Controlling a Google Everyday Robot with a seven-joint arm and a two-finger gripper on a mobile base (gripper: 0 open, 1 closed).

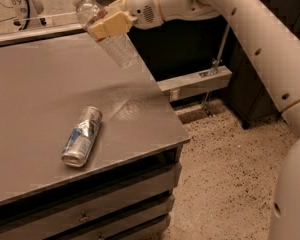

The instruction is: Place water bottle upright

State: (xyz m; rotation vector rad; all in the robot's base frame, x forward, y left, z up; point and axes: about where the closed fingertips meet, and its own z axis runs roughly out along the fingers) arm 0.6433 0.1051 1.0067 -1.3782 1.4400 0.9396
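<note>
The water bottle (115, 46) is a clear ribbed plastic bottle held in the air above the far right part of the grey table (35, 89). It is tilted, with its neck up and to the left and its base down and to the right. My gripper (109, 23) is shut on the bottle near its upper half, with its tan fingers (110, 25) across the body. The white arm reaches in from the upper right.
A silver-blue drink can (82, 136) lies on its side on the table near the front. The table's right edge (162, 104) drops to a speckled floor. Drawers run under the tabletop. A metal rail stands behind the table.
</note>
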